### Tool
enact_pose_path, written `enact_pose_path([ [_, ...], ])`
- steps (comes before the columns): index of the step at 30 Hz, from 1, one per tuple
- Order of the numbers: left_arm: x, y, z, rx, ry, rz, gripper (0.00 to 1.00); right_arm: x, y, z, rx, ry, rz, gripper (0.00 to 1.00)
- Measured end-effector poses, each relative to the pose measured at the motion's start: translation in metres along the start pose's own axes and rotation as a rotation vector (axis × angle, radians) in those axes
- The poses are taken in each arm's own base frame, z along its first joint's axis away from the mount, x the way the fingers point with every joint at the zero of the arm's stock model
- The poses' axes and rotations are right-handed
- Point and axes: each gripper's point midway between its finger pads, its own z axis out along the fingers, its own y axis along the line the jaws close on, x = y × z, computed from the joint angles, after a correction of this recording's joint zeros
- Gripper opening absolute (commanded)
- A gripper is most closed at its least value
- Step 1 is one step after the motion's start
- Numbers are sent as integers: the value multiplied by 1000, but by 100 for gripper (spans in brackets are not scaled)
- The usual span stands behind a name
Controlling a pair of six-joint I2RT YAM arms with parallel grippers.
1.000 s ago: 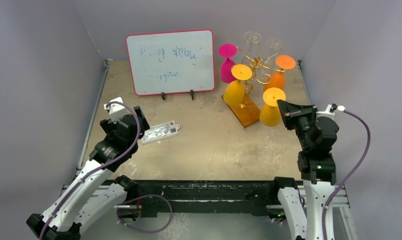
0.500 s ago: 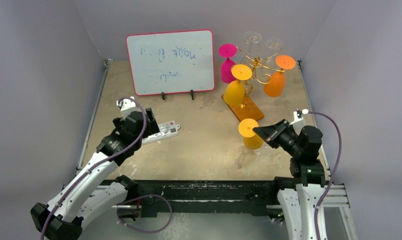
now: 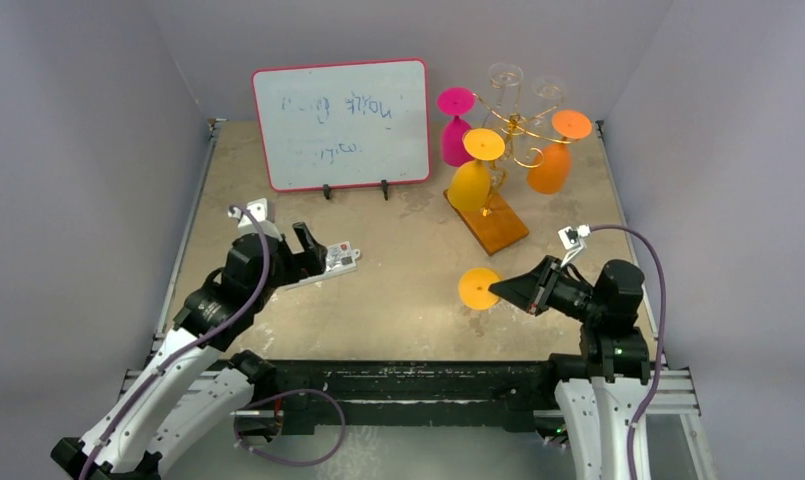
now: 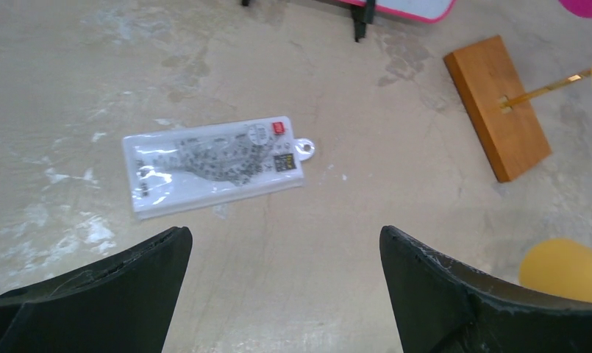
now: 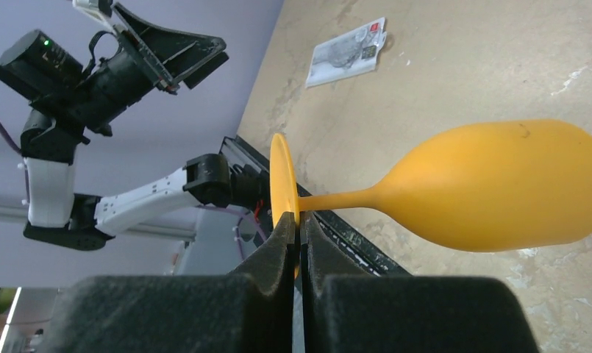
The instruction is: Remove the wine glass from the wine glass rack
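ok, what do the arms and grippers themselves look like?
Left arm and right arm: white lower links, black joints and wrists, a purple cable looped to each. Left gripper and right gripper: broad black wedge fingers.

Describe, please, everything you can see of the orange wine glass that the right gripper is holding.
The wine glass is opaque yellow-orange, matte like plastic, with a flat round foot, a thin stem and a rounded bowl. The right gripper pinches the edge of its foot between shut fingers; nothing else visibly touches it. It hangs inverted, foot uppermost, over the table near the front edge, apart from the wine glass rack. Whether its rim meets the table cannot be told.
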Motion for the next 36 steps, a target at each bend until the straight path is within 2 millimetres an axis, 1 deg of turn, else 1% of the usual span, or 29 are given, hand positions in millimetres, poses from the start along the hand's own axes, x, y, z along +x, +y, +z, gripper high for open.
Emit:
enact_pose_path([
  [1,2,-9,2,45,13,3,99,1,1,0,-8,10,-7,0],
  [3,8,-17,5,86,37,6,98,3,0,1,-17,30,-12,0],
  [7,35,-38,21,177,152,25,98,4,-7,7,-20,84,1,0],
  [10,57,-46,30,217,239,35,97,3,-15,11,-2,118,14,0],
  [12,67,-52,29,261,276,31,97,2,-17,14,4,138,18,0],
  [14,72,-61,27,317,298,16,96,4,-16,17,0,157,13,0],
  [17,76,-84,22,442,321,-48,96,8,-10,22,-16,179,-4,0],
  [19,78,-101,17,535,340,-114,96,11,-1,28,-45,197,-20,0],
  [21,78,-113,13,595,360,-160,95,12,10,38,-68,201,-24,0],
  [23,74,-126,9,654,374,-196,95,17,20,43,-102,217,-27,0],
  [24,72,-130,7,671,379,-202,95,16,23,47,-107,199,-25,0],
  [26,67,-136,4,691,383,-206,95,15,24,52,-107,160,-10,0],
  [29,49,-151,-6,753,356,-209,95,8,18,57,-96,92,17,0],
  [31,39,-162,-14,818,340,-220,94,5,20,60,-112,72,27,0],
  [33,36,-170,-18,867,349,-227,91,2,20,68,-119,77,39,0],
  [34,38,-173,-18,883,365,-224,88,1,18,73,-119,84,44,0],
  [36,42,-179,-13,891,408,-218,87,2,16,81,-120,99,53,0],
])
